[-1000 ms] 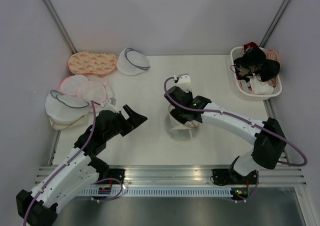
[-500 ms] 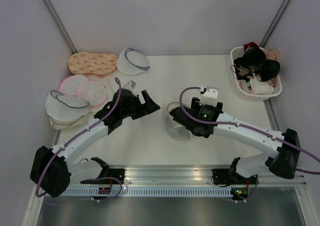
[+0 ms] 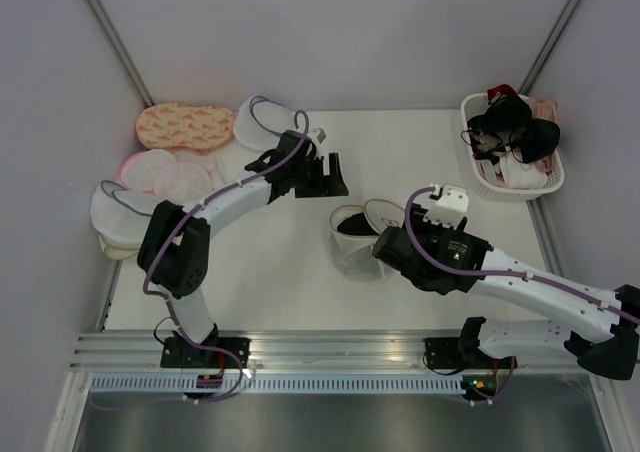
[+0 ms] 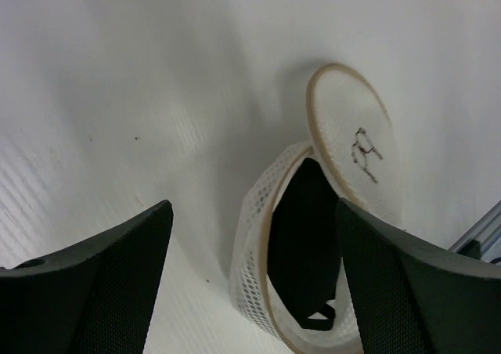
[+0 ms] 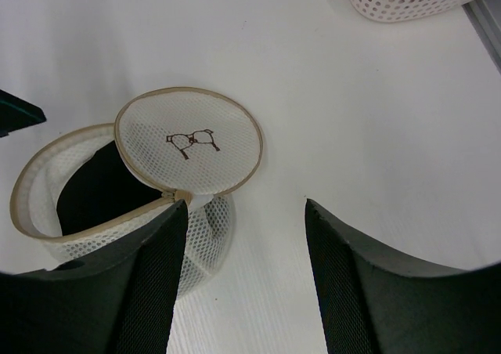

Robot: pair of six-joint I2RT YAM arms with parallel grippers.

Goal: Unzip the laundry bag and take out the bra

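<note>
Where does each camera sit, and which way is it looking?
Top external: fixed above and behind, looking down on the table; left arm and right arm show, bases nearest.
Left wrist: on the left arm, looking down at the open laundry bag; left pincer frames it.
Right wrist: on the right arm, facing the bag and a basket past the right pincer.
Shared: all see the bag holding the bra.

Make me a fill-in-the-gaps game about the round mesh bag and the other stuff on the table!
1. The laundry bag has its round lid flipped ____.
2. The bra inside it is ____ in colour.
3. The white basket sits at the far ____ corner of the table.

Missing words: open; black; right.
</note>
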